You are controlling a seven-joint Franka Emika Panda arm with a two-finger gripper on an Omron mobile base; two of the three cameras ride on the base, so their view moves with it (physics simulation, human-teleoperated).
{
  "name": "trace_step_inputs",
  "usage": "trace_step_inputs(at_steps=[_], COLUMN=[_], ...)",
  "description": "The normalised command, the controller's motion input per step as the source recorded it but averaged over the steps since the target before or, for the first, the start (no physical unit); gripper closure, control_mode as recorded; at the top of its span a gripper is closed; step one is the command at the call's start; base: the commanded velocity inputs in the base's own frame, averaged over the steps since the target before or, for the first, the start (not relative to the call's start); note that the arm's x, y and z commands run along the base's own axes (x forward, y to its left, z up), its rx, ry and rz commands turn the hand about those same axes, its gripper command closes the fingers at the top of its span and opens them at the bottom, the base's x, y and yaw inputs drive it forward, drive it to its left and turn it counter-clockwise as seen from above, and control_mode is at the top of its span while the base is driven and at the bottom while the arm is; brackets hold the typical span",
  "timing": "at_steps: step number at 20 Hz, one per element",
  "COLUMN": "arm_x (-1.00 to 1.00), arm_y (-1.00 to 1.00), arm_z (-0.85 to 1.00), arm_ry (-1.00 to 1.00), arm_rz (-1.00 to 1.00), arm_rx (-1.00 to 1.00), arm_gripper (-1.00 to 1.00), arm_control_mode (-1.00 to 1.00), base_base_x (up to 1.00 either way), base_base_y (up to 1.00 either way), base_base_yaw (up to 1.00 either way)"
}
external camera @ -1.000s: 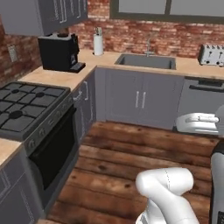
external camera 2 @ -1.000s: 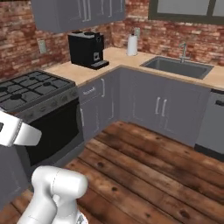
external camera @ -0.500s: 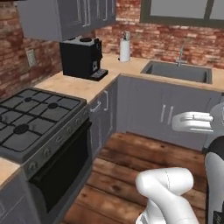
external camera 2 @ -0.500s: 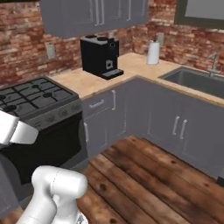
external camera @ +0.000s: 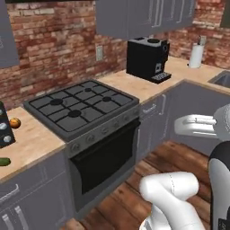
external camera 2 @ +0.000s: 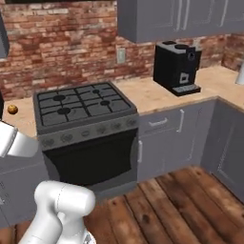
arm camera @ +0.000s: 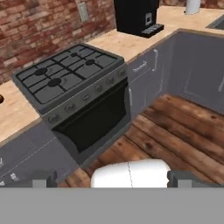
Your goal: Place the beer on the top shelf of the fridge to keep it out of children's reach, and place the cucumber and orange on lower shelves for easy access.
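Orange-brown orange (external camera: 15, 122) and green cucumber (external camera: 4, 161) on the wooden table (external camera: 31, 143), left of the stove (external camera: 81, 105); claw (arm camera: 112, 178) spread open, empty.

Home kitchen, rendered. Showing it: gas stove (external camera: 81, 106) with black grates and an oven door below, sitting between grey base cabinets (external camera 2: 167, 140) under a pale wooden tabletop (external camera: 134, 85). Black coffee machine (external camera: 147, 59) standing on that tabletop, paper towel roll (external camera: 196, 56) further along near a sink corner (external camera: 222, 78). Red brick wall (external camera 2: 62, 38) running behind, grey wall cabinets (external camera 2: 171, 18) hanging above, wood plank floor (arm camera: 175, 131) lying underneath.
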Motion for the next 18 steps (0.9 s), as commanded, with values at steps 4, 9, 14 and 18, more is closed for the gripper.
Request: trace_step_inputs(at_steps=[4,9,14,18], arm_x=[0.0,0.0,0.0,0.0], arm_y=[0.0,0.0,0.0,0.0], arm_z=[0.0,0.0,0.0,0.0], arm_ry=[0.0,0.0,0.0,0.0], arm_rz=[0.0,0.0,0.0,0.0], arm_rx=[0.0,0.0,0.0,0.0], arm_gripper=[-1.0,-1.0,-1.0,-1.0], arm_control_mode=[1.0,1.0,1.0,1.0], base_base_x=[0.62,0.84,0.84,0.26], base_base_y=[0.3,0.28,0.32,0.41], base_base_yaw=[0.6,0.54,0.51,0.46])
